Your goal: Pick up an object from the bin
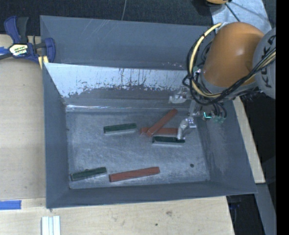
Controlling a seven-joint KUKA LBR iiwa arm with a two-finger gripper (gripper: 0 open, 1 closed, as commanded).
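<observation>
The grey metal bin (54, 131) has sloping walls and a flat, scuffed floor on which six slim bars lie scattered. The robot arm (268, 58) comes in over the bin's right rim. Its wrist sits under a rounded orange cover (232, 53) looped with black and yellow cables (196, 70). Below the cover the hand (185, 129) reaches down to the right part of the floor, toward the back wall. From this angle I cannot tell whether it is spread or pressed together.

The long reddish-brown flat bar (134, 174) lies nearly level close to the front wall. Just left of it, in the front left corner, lies a dark green flat bar (88, 173). A tilted reddish-brown bar (160, 122) slants from lower left to upper right, its upper end near the hand. A second dark green bar (120, 128) lies level left of it, apart from the hand. A short reddish-brown piece (168, 130) lies level against the tilted bar's lower part.

The short dark green bar (165, 140) lies level just in front of that piece. Its right end is directly beneath the hand's tip, the rest reaching left of the hand. Whether the hand touches it cannot be made out.
</observation>
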